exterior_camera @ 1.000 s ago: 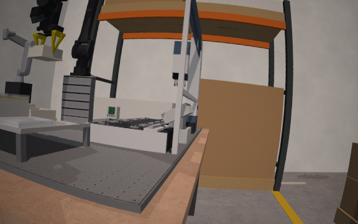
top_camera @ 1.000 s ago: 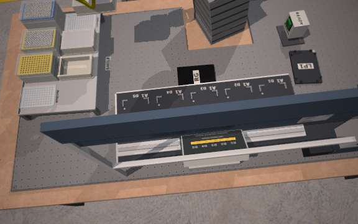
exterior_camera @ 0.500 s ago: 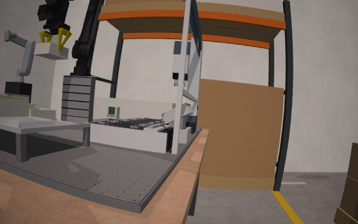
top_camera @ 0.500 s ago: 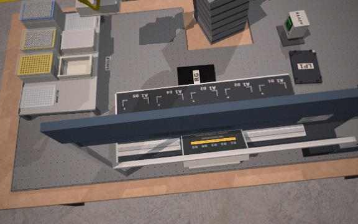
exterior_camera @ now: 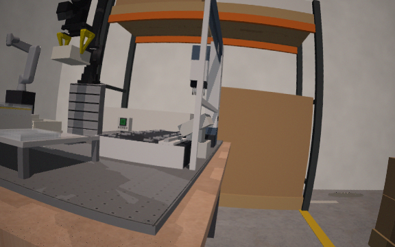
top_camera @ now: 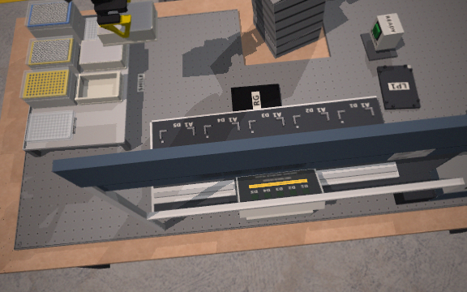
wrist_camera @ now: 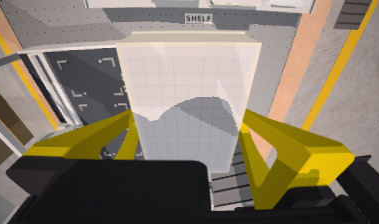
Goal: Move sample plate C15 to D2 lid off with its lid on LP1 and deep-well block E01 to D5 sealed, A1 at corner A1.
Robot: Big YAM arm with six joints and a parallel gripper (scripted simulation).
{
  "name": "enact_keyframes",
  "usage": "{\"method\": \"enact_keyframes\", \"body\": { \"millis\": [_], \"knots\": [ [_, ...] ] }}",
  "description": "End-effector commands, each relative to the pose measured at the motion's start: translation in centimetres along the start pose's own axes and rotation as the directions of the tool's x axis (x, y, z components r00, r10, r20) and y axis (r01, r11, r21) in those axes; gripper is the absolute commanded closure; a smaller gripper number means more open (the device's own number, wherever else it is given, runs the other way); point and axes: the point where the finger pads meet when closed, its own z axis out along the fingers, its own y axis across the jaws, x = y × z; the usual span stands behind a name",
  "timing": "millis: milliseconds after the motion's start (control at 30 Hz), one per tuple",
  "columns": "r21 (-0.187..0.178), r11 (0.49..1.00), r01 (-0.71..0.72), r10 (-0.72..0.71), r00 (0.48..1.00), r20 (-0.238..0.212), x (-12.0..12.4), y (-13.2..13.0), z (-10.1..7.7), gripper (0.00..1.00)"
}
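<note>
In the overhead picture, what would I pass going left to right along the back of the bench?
Blue-rimmed tip rack → pale sealed block held in the yellow jaws of the gripper → black RG nest → dark stacked tower → green READY key → LP1 lid park.
</note>
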Motion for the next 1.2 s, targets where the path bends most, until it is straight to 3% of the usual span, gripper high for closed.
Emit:
{"method": "enact_keyframes", "body": {
  "millis": [0,300,467,933,1167],
  "knots": [
    [-0.022,1.000,-0.014,0.015,0.999,0.041,-1.9,3.1,-1.8,1.00],
    [-0.025,1.000,-0.015,0.016,0.999,0.039,-1.6,7.8,-1.8,1.00],
    [-0.026,1.000,-0.015,0.016,0.999,0.039,-1.6,9.0,-1.8,1.00],
    [-0.022,0.981,0.191,-0.190,0.980,0.052,-1.7,8.3,-1.9,1.00],
    [-0.015,0.945,0.326,-0.325,0.944,0.054,-1.7,8.3,-1.9,1.00]
  ]
}}
